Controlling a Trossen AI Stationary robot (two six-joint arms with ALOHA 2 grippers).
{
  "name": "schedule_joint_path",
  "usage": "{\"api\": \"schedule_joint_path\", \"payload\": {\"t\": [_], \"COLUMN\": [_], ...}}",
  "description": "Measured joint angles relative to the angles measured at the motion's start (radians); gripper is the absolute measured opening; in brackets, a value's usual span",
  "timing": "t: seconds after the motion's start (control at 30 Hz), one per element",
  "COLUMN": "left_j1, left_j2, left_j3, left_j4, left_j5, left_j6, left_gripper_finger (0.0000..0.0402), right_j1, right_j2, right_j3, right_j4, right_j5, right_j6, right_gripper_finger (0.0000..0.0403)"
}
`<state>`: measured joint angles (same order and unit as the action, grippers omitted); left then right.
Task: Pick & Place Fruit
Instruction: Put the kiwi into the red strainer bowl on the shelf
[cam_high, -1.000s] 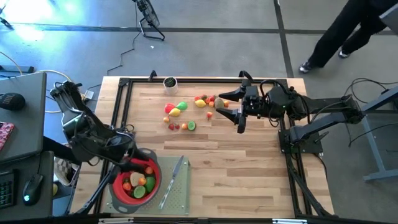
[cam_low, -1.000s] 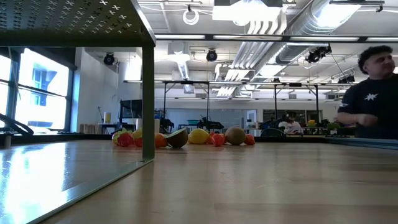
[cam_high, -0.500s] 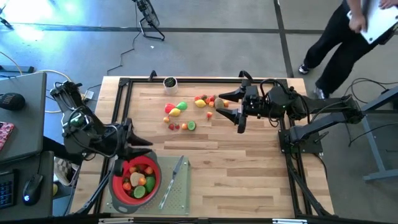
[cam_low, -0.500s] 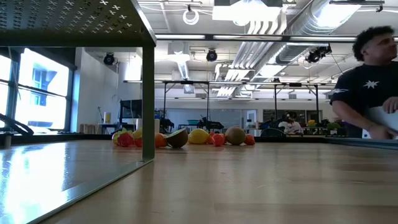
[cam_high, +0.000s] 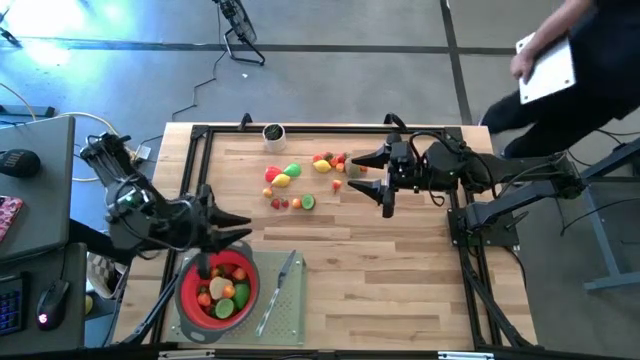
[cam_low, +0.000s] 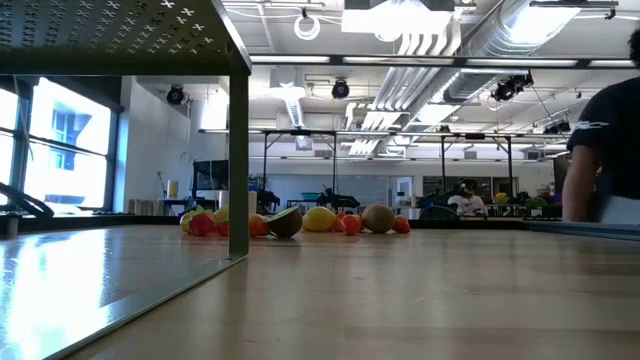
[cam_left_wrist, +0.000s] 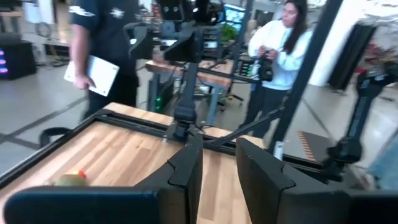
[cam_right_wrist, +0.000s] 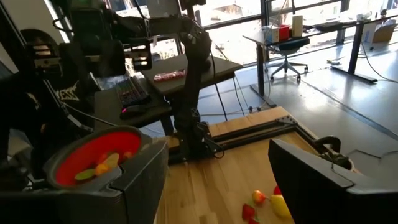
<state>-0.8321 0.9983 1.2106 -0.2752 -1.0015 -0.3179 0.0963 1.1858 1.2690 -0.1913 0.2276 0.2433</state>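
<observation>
1. We see the left gripper (cam_high: 232, 228) at about 8 o'clock on the desk (cam_high: 400, 270), hovering high up, just past the far rim of the red strainer (cam_high: 190, 300).
2. Its jaws stand a narrow gap apart with nothing between them; the left wrist view shows bare wood through the slit.
3. The right gripper (cam_high: 374, 182) hangs at about 1 o'clock, its jaws spread wide and empty, just beside the scattered fruit.
4. The fruit on the desk (cam_high: 300, 180) lies in a loose cluster at about 12 o'clock: red, yellow, green and orange pieces, some touching, some apart.
5. More fruit in the strainer (cam_high: 222, 290) fills its bottom, orange, green and red.
6. A slim grey knife (cam_high: 278, 290) lies on a grey-green mat (cam_high: 290, 322) beside the strainer, at 6 o'clock.
7. In the low view the fruit shows as a row (cam_low: 300, 220) far across the desk.
8. A person (cam_high: 570, 60) carrying a white tablet walks past the desk's 2 o'clock corner.
</observation>
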Motion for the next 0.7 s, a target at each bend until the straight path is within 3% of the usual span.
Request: {"api": "schedule_joint_path", "payload": {"t": [0.13, 0.53, 0.7], "left_j1": [0.069, 0.344, 0.405], "left_j2": [0.026, -0.036, -0.079], "left_j3": [0.0, 0.0, 0.0], "left_j4": [0.004, 0.005, 0.002], "left_j5": [0.052, 0.417, 0.459], "left_j6": [-0.021, 0.102, 0.175], "left_gripper_finger": [0.0092, 0.0092, 0.0092], "right_j1": [0.0, -0.005, -0.015], "right_j2": [0.0, 0.0, 0.0], "right_j3": [0.0, 0.0, 0.0], "right_j4": [-0.01, -0.009, -0.009], "right_j5": [0.0, 0.035, 0.036], "right_j6": [0.0, -0.004, -0.005], "right_gripper_finger": [0.027, 0.027, 0.027]}}
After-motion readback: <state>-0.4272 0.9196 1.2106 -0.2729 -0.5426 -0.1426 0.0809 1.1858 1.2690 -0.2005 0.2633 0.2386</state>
